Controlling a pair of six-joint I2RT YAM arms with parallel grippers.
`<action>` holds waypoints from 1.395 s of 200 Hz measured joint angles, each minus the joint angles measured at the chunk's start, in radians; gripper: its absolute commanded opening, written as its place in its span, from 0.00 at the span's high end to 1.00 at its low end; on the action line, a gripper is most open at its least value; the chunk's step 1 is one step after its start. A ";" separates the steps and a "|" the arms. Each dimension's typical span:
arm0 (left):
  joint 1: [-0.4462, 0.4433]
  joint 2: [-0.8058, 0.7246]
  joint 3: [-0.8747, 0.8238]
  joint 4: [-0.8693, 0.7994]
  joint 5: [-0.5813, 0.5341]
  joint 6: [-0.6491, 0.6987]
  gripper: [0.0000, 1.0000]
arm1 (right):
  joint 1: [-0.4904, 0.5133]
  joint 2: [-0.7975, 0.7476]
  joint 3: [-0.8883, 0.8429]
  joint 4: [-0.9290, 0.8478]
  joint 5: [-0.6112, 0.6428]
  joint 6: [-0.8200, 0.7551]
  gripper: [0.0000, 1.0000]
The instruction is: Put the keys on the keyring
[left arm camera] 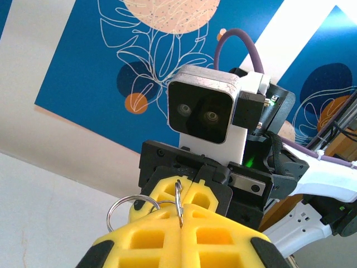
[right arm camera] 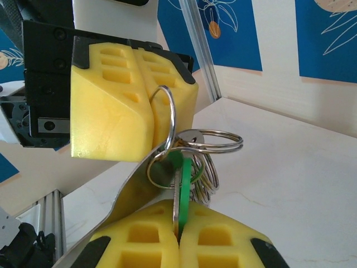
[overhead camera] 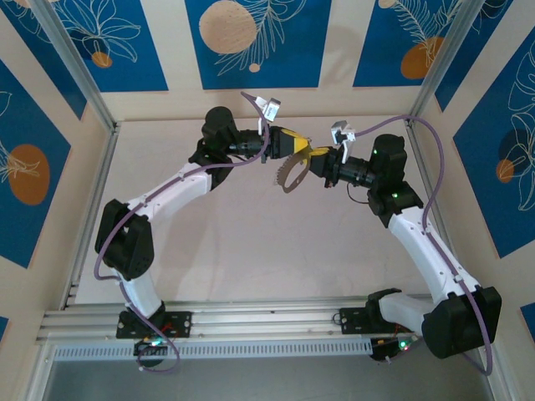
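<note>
Yellow pads of the left claw [right arm camera: 152, 123] were pressed together on a silver split ring [right arm camera: 173, 120], which stood out of the seam between them. My right claw [right arm camera: 178, 223] was clamped too, on the blade of the green-headed key [right arm camera: 179, 170], with the head pointing up toward that ring. The two claws met nose to nose over the far middle of the surface [overhead camera: 251, 251]. The keyring [overhead camera: 285, 173], a grey loop with a fringe of metal bits, hung at the spot where they met.

I judged this to be the threading step. The key's head sat against the ring, among a bunch of other rings, but I couldn't tell whether its hole had caught the wire. The next move called for the right claw to open and let go, with the left grip firm.
</note>
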 measured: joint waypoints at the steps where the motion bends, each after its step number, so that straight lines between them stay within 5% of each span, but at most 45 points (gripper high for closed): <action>1: 0.000 0.000 0.000 0.000 0.000 0.000 1.00 | 0.000 0.000 0.000 0.000 0.000 0.001 0.90; 19: 0.000 0.000 -0.002 0.005 -0.006 -0.002 1.00 | -0.001 0.000 0.000 -0.010 -0.008 0.024 0.71; 44: -0.004 -0.006 -0.021 0.035 -0.030 -0.002 1.00 | -0.005 -0.011 -0.007 -0.032 -0.014 0.061 0.58; 134: 0.005 -0.016 -0.056 0.004 -0.068 0.029 1.00 | -0.113 -0.185 -0.039 -0.132 0.048 0.243 0.54; 279: 0.070 -0.097 -0.116 -0.143 -0.015 0.077 1.00 | -0.115 -0.301 -0.210 -0.065 0.283 0.468 0.53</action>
